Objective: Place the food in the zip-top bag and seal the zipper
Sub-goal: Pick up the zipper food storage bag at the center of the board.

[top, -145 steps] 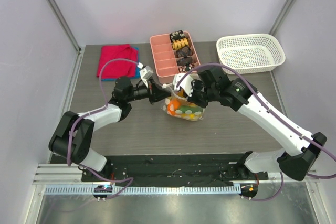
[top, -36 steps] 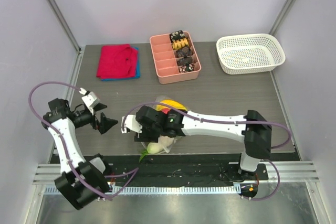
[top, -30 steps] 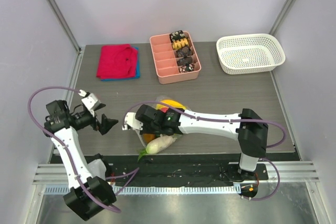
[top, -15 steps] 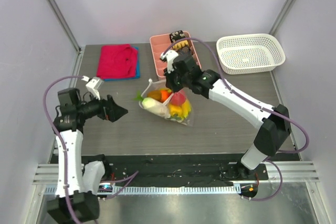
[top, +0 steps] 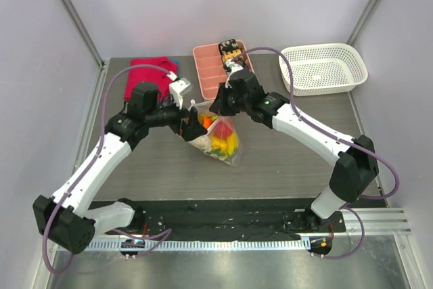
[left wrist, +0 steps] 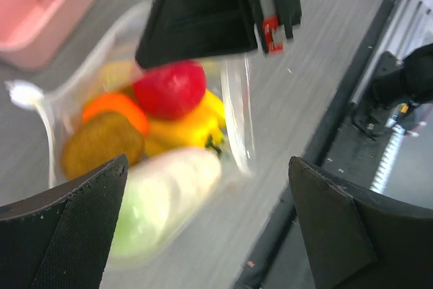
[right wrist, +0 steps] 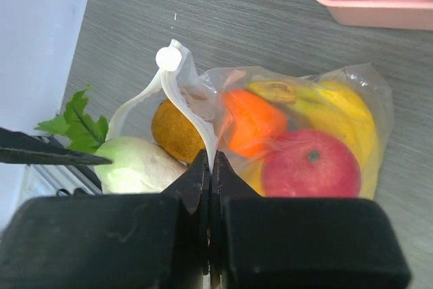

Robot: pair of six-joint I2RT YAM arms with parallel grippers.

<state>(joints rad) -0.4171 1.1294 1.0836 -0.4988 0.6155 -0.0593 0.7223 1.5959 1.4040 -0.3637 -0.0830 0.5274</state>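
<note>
Top view, zip-top bag (top: 226,157) of food (top: 222,137) at centre of desk (top: 304,147), left fingers (top: 190,127) spread beside it, right fingers (top: 220,107) pinching its mouth, left wrist, bag between spread fingers, right wrist, fingers pressed together on zipper (right wrist: 181,105).

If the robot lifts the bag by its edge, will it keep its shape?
Probably not: the zip-top bag looks thin and floppy, pinched at one edge by the right gripper. The food bunched inside likely makes it hang bottom-heavy.
</note>
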